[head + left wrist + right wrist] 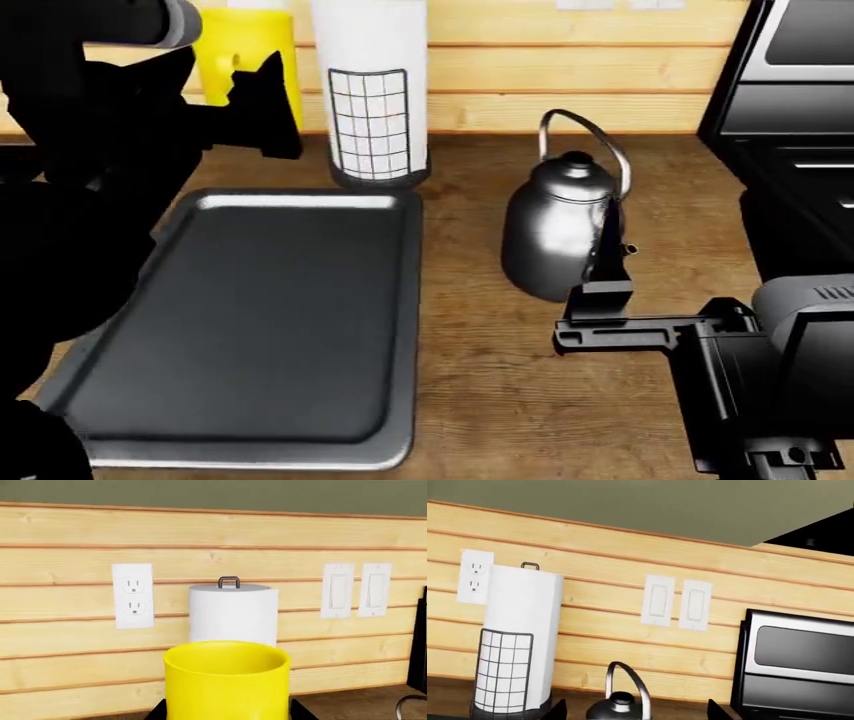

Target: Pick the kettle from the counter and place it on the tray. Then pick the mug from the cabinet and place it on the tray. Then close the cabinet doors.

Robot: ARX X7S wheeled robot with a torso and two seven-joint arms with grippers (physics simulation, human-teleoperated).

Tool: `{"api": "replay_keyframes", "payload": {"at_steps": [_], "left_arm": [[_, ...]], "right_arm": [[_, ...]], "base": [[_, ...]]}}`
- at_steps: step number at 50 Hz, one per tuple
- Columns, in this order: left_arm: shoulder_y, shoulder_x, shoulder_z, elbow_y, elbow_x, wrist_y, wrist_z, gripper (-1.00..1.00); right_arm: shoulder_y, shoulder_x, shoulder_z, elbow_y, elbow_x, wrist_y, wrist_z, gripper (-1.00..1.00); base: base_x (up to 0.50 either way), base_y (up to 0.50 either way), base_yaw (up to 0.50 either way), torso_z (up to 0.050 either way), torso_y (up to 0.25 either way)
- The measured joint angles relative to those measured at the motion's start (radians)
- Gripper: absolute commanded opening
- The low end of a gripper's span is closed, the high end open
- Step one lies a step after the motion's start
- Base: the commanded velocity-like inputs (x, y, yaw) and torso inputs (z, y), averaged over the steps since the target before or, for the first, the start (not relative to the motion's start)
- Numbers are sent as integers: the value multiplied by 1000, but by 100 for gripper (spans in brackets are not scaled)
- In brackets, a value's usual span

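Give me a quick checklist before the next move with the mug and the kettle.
1. Mug held in left gripper: ok.
2. Tray interior free for the mug: ok.
3. Kettle on tray: not ok, it stands on the counter beside it.
4. Right gripper holding kettle: not ok; its jaws are open, short of the body.
5. White roll clear of the mug's path: ok.
6. Cabinet doors shut: cannot tell, out of view.

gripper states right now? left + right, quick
Left gripper: shut on the mug, held above the counter.
Right gripper: open, fingers short of the kettle, which stands on the counter, not on the tray.
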Motion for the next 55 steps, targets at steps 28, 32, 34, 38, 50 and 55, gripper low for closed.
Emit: {"api": "replay_keyframes", "payload": {"at_steps": [28,32,34,38,50,55], "left_arm": [[25,44,176,-364,267,275,104,-100],[28,59,197,-435,299,311,109,-100],[29,66,205,-469,314,326,110,-100],[32,78,220,-535,340,349,108,-100],[39,92,247,-668,395,382,89,-100],[45,91,254,-690,404,387,86,-100]], "right_arm": [[-49,15,10,39,-5,-90,-38,100],[-58,17,10,45,-9,-104,-44,100],[-63,17,10,49,-11,-109,-47,100],[-72,18,9,55,-17,-120,-52,100],[-94,17,7,70,-30,-143,-65,100],[-100,16,6,75,-34,-149,-69,100]], "base": [[0,143,0,0,0],[0,0,0,0,0],[0,0,0,0,0],[0,0,0,0,0],[0,0,0,0,1],[0,0,0,0,0]]}}
